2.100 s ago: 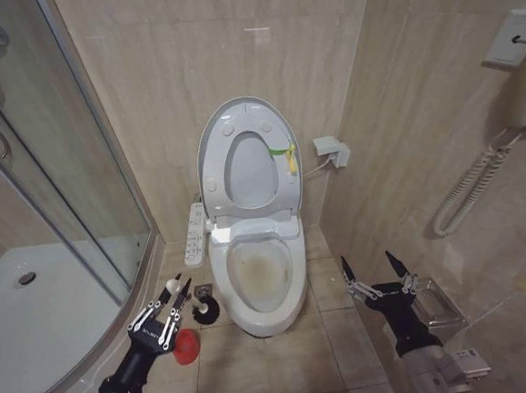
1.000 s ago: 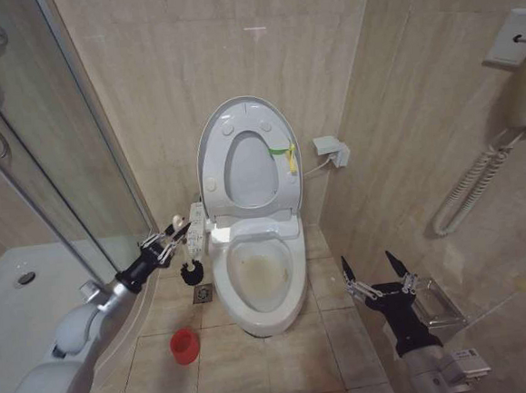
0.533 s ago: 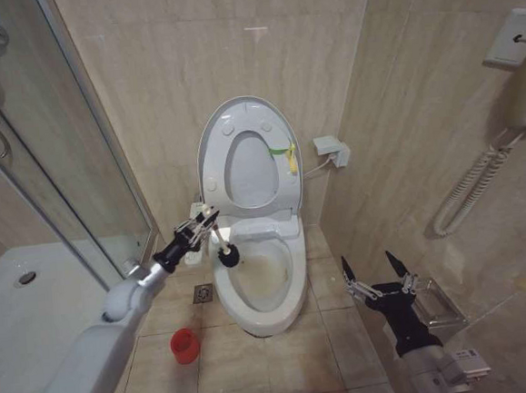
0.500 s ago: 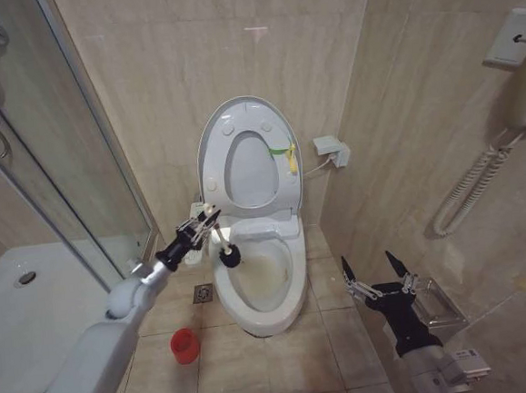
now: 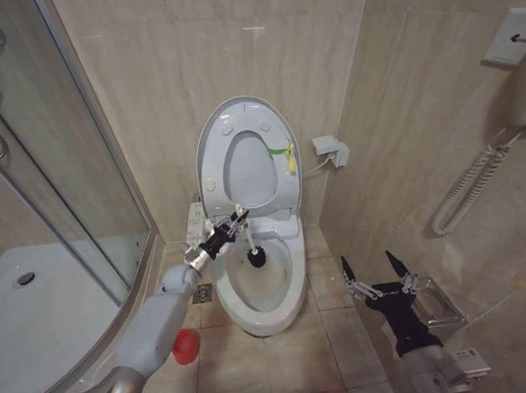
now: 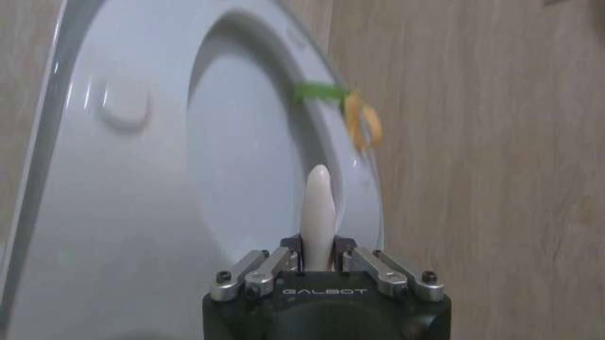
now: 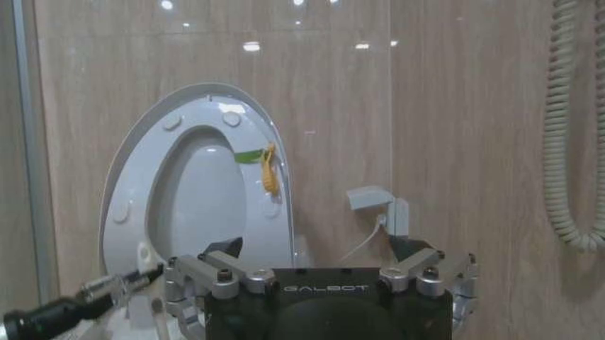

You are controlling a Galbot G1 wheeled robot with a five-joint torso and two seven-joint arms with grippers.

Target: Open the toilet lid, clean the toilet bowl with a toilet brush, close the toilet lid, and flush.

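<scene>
Cleaning step in hand: left claw [image 5: 238,218] clamped on toilet brush [image 5: 251,247], black head over toilet bowl [image 5: 268,278]; toilet lid [image 5: 239,125] upright. Right claw [image 5: 376,272] spread, idle. Next: lower, scrub stained bottom.

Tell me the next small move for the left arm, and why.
Probably lower the brush further: the left claw grips its handle, and the black head hangs inside the bowl near the back rim, apparently above the yellowish stain.
</scene>
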